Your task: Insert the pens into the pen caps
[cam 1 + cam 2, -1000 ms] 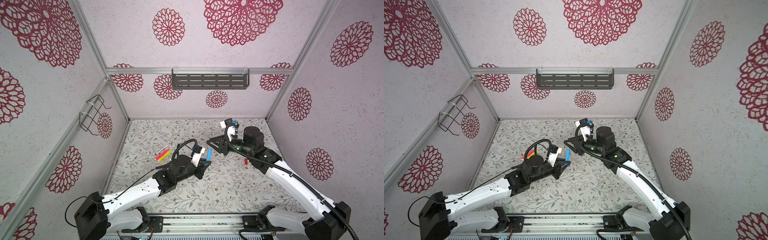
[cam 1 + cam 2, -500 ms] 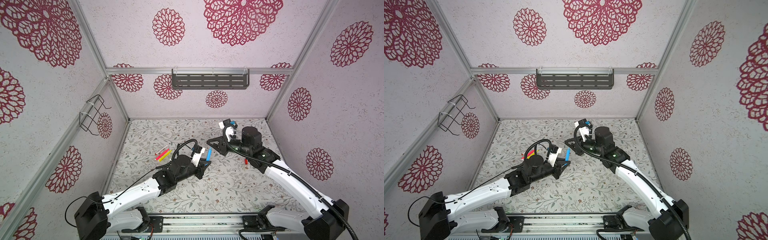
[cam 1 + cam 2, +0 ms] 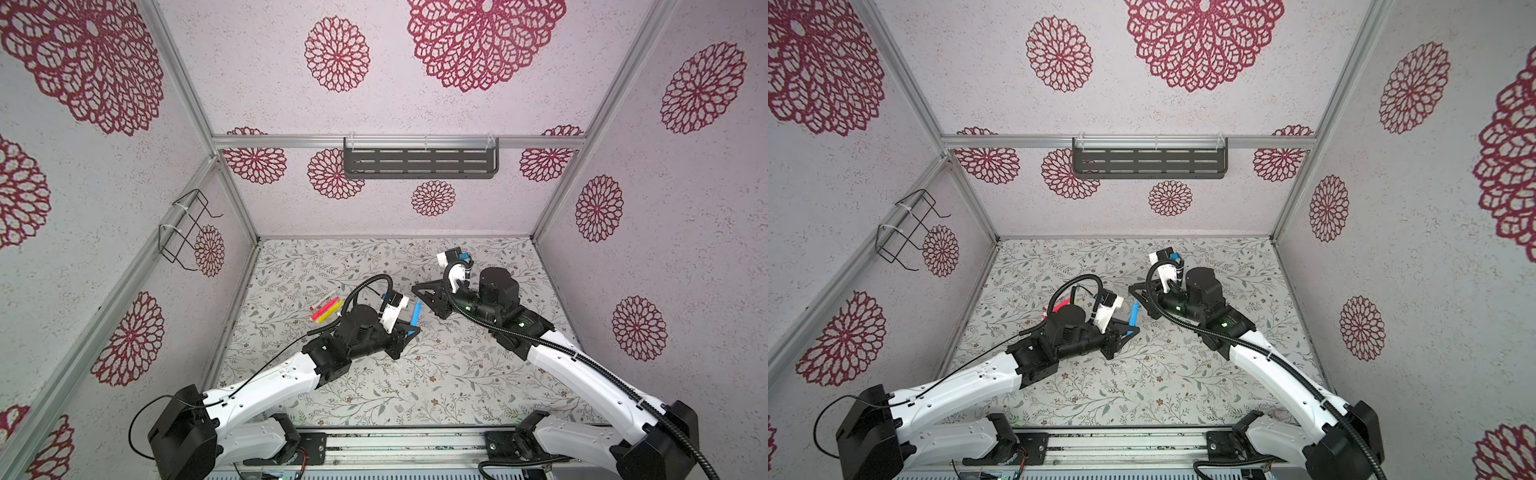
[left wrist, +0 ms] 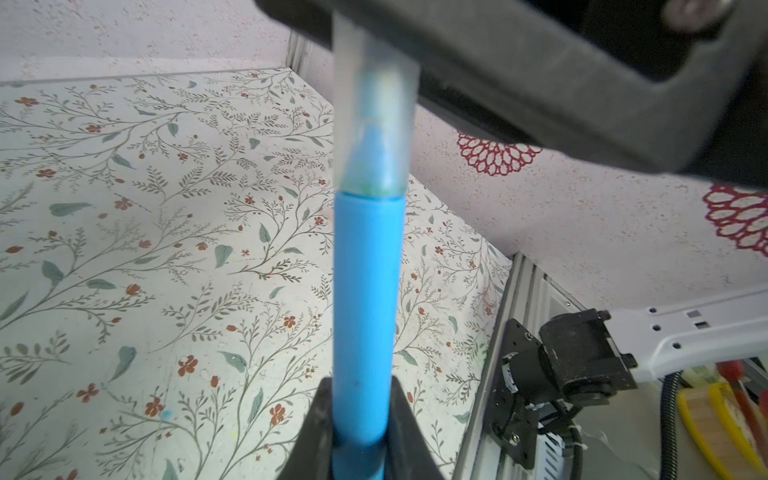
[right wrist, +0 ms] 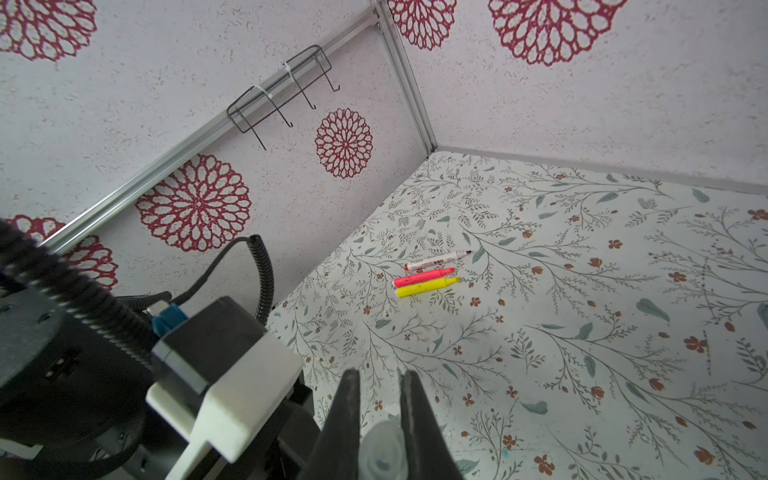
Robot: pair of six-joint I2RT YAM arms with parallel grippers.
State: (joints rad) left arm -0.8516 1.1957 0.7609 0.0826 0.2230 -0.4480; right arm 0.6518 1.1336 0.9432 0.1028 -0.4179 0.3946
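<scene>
The blue pen (image 4: 365,299) stands in the grip of my left gripper (image 4: 359,386), whose jaws are clamped on the barrel's lower end. Its tip is already inside the clear cap (image 4: 376,124), showing as a blue cone through the plastic. My right gripper (image 5: 380,376) is closed on that cap (image 5: 382,451), which sits pinched between its two dark fingers (image 5: 345,419). In the left wrist view the cap's rim appears to meet the shoulder of the barrel, so I judge the step in hand to be the last push that seats the cap; whether it has clicked home I cannot tell. To do this well I want pen and cap on one straight line and the push going along that line only, since any sideways load would cock the thin cap or let the pen swivel in my left jaws. The right grip should be firm but not so tight that it squashes the tube and binds it on the barrel. In both top views the pen (image 3: 415,312) (image 3: 1134,313) hangs between the two arms above the middle of the floral table (image 3: 415,386), clear of the surface. Well apart from it, toward the left wall, the remaining pens lie side by side on the table with their tips bare: the white pen with red ends (image 5: 436,261), then the pink pen (image 5: 424,276), then the yellow pen (image 5: 428,286), the last two touching.
</scene>
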